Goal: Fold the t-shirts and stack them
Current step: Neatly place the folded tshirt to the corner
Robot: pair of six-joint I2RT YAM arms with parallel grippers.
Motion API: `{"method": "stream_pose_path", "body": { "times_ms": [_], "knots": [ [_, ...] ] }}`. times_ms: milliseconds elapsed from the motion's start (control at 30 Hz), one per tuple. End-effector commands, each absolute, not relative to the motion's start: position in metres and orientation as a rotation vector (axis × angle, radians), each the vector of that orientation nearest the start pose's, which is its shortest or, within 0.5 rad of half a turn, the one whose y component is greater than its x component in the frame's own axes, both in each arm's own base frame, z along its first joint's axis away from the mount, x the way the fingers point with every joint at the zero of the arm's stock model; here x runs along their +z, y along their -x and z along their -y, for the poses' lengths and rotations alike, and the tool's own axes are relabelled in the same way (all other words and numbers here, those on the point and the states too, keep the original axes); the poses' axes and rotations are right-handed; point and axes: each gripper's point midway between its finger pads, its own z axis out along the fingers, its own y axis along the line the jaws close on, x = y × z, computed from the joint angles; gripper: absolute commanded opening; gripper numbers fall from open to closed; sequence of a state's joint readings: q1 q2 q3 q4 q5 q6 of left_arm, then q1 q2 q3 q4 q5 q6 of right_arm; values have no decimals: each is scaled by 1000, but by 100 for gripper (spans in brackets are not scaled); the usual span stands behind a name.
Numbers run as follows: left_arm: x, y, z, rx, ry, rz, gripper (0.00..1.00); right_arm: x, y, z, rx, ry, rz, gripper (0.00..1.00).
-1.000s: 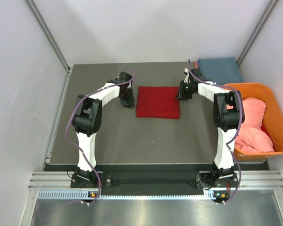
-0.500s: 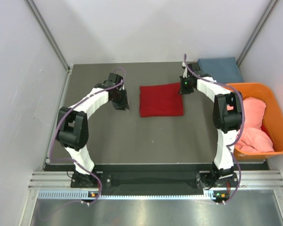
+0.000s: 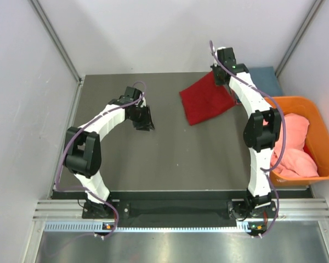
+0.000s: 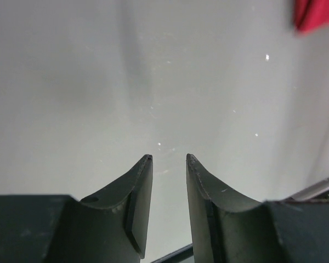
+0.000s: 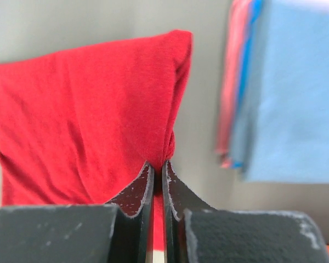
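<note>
Right claw [image 5: 158,163]: clamped on corner of red shirt [image 5: 82,109], likely to carry it onto blue shirt [image 5: 296,93].
Left claw [image 4: 169,158]: part-open, empty.

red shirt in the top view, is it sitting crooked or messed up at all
Yes. The folded red shirt is turned at an angle to the table edges, not square. One far corner is pinched in the shut right end effector, which bunches the cloth there. No tear or spill shows.
</note>
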State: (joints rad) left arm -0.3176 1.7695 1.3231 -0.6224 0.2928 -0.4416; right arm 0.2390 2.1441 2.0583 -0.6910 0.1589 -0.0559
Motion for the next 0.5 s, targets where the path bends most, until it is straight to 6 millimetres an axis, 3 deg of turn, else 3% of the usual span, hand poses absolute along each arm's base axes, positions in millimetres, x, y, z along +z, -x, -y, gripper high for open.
{"method": "stream_pose_path", "body": {
  "times_ms": [0, 133, 333, 467],
  "knots": [
    [125, -362, 198, -706, 0, -2606, 37, 209, -569, -69, -331, 300, -2252, 0],
    [126, -360, 202, -734, -9, -2608, 36, 212, -585, -55, -406, 339, -2227, 0],
    [122, -359, 204, -739, -10, -2616, 37, 218, -597, -13, -563, 317, -2202, 0],
    [116, -355, 208, -750, -20, -2636, 36, 235, -601, 18, -680, 289, -2161, 0]
  ]
}}
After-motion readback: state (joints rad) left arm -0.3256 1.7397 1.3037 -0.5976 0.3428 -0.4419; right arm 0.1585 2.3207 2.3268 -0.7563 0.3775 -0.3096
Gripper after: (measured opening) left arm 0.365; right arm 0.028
